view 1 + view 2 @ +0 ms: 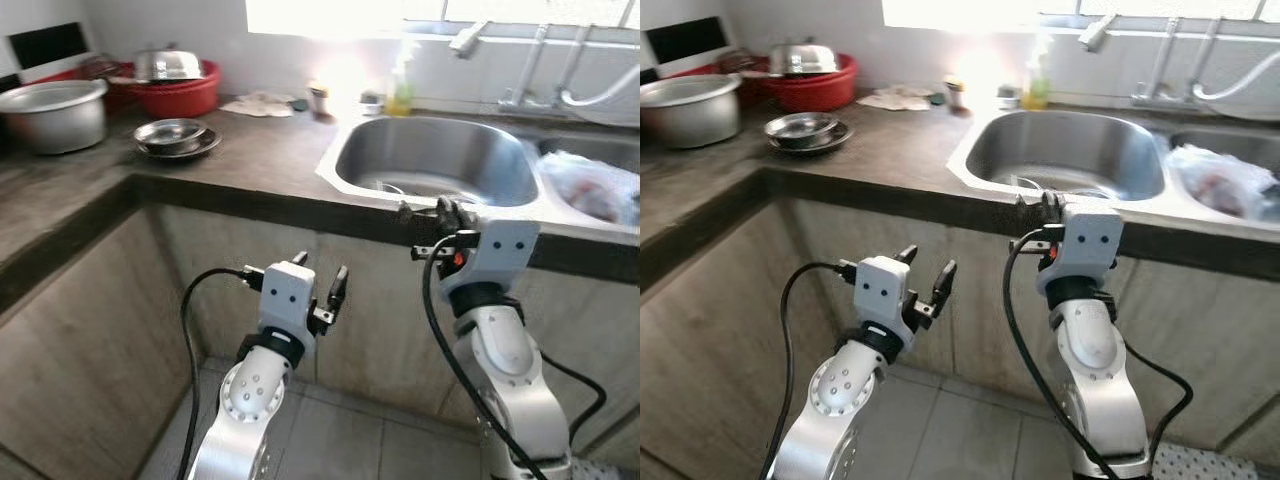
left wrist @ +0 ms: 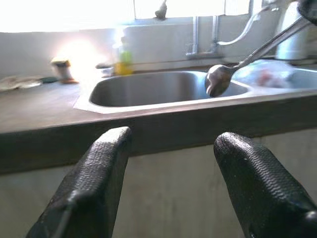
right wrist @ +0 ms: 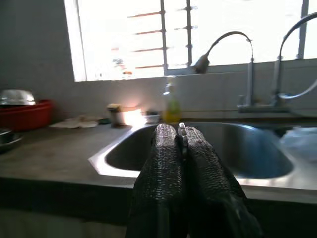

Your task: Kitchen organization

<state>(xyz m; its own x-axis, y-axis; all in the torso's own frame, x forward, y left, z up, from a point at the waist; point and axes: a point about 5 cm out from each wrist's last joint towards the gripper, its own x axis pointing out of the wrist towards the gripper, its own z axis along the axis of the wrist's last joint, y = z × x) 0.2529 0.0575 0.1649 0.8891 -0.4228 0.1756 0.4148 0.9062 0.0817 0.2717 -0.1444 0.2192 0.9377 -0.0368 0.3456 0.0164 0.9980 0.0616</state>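
While the right end effector (image 3: 181,141) is raised at the front rim of the steel sink (image 1: 436,157), its two black fingers are pressed together on the thin handle of a spoon (image 2: 219,79). In the left wrist view the spoon's bowl is seen hanging over the sink's front edge, with the handle slanting up toward the gripping arm. The left end effector (image 1: 318,280) is held lower, in front of the cabinet face below the sink, and its fingers are spread apart with nothing between them.

Behind the sink, a yellow-green bottle (image 1: 401,95) and a small jar (image 1: 319,99) are set on the worktop (image 1: 260,145) near the wall; the glare from the window makes the small items beside them hard to identify. To the side of the sink, a second basin holds what appears to be a plastic bag (image 1: 590,185). Well away from the sink on the other side, stacked steel bowls (image 1: 174,137), a large metal pot (image 1: 55,113) and a red basin (image 1: 182,92) are placed on the worktop.
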